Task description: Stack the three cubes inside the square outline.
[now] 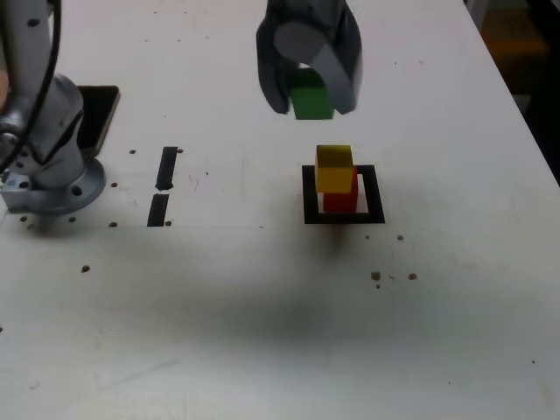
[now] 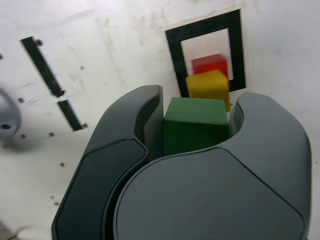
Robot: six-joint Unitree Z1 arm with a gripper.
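Observation:
My gripper hangs in the air, shut on the green cube, which shows between the two dark fingers in the wrist view. Below it and slightly toward the exterior view's right, the yellow cube sits on the red cube inside the black square outline. From the wrist, the yellow cube and red cube appear just past the green one, within the square outline. The green cube is clear of the stack.
Two short black strips lie on the white table toward the exterior view's left. The arm's grey base stands at the far left with a dark flat object behind it. Small dark specks dot the table.

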